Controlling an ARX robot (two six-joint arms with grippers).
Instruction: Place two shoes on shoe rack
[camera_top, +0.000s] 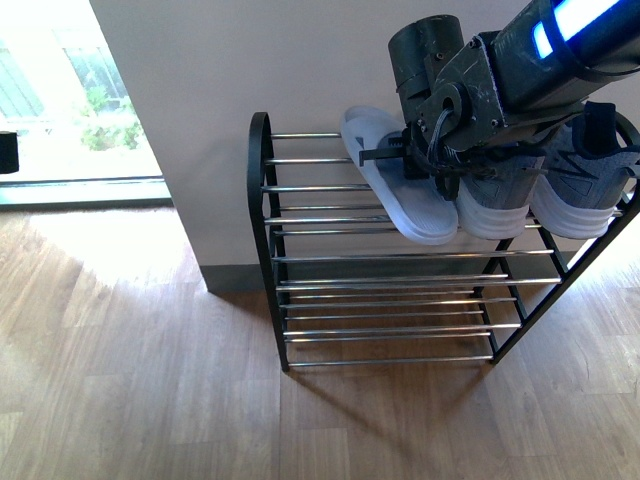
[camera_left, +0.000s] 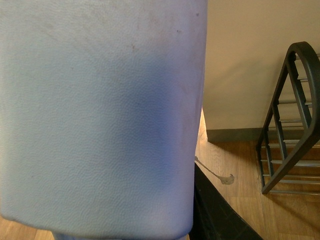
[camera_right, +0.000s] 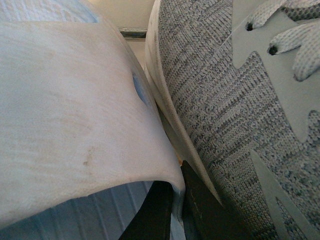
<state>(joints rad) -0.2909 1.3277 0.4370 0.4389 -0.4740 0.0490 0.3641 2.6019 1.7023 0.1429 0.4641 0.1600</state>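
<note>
Sandal on rack: a pale blue sandal (camera_top: 398, 180) lies slantwise on the top rods of the shoe rack (camera_top: 385, 285), touching the nearer of two grey sneakers (camera_top: 495, 190), which stand side by side on the same tier.
Right gripper (camera_top: 400, 155): at the sandal's strap; in the right wrist view its dark jaws sit either side of the strap's edge, apparently clamped on it, with the sneaker's knit side just beside.
Left gripper: not seen in the front view; its wrist view is filled by a second pale blue sandal (camera_left: 100, 115) right against the lens. Whether its jaws are together on that sandal I cannot tell.
Handling: the sandals look light, one-piece, soft and bendy, with a faintly pebbled skin; the strap's edge seems the best hold. The sole may tip between the rods.
Rack: thin chrome rods with gaps, black side frames, lower tiers bare.
Room: wood plank floor (camera_top: 130, 380), cream wall behind, bright window at the left.
</note>
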